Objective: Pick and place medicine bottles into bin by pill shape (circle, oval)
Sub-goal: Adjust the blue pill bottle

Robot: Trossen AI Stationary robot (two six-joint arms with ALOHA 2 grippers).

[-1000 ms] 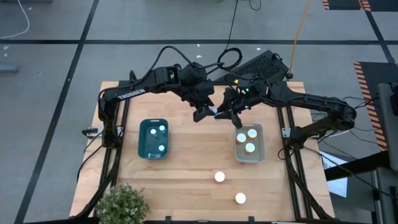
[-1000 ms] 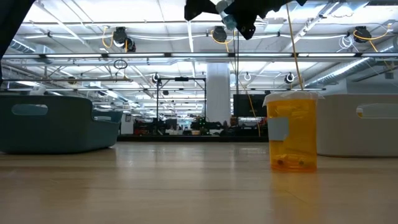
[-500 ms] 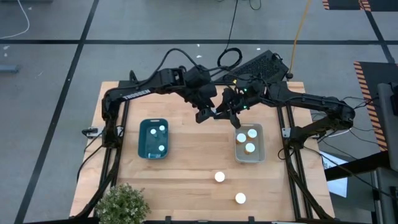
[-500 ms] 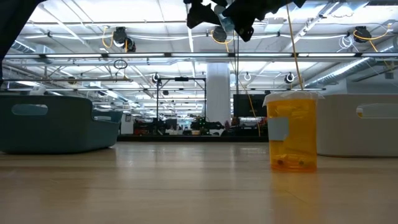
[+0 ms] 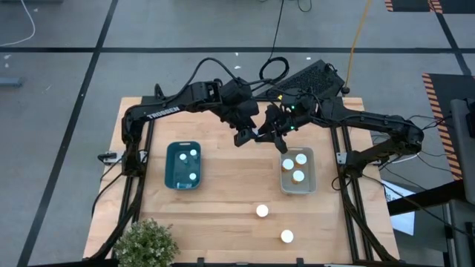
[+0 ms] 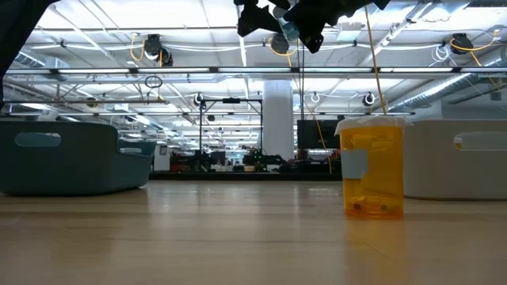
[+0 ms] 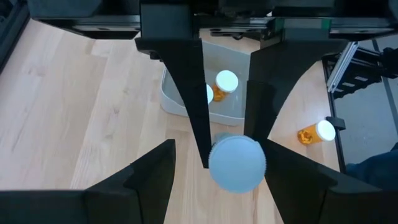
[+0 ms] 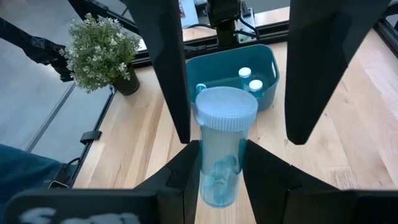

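Note:
A pale blue medicine bottle [image 8: 219, 155] with a pale ribbed cap [image 7: 237, 163] hangs high above the table's far middle. My right gripper [image 5: 267, 135] is shut on it. My left gripper [image 5: 249, 136] faces it, open. Its fingers [image 8: 163, 68] stand on either side of the cap, with gaps showing. The teal bin [image 5: 169, 174] holds three white-capped bottles. The pale bin [image 5: 309, 182] holds three amber ones. Two more bottles [image 5: 262, 211] [image 5: 286, 236] stand on the near table. My right gripper pinches the bottle's body [image 8: 205, 177] below the cap between its two fingers [image 8: 180, 180]. The fingers come from the table's right side and lie along the bottle. The bottle is lifted clear of the table, its cap pointing at my left gripper.
A potted plant [image 5: 145, 241] stands at the near left corner. In the low view an amber bottle [image 6: 372, 166] stands upright in front of the pale bin [image 6: 463, 158], and the teal bin [image 6: 71, 154] is at the left. Bare wood lies between the bins.
My left gripper has barely moved, staying beside the bottle in my right gripper. It has held still for the last half second. The bottle has stayed in place.

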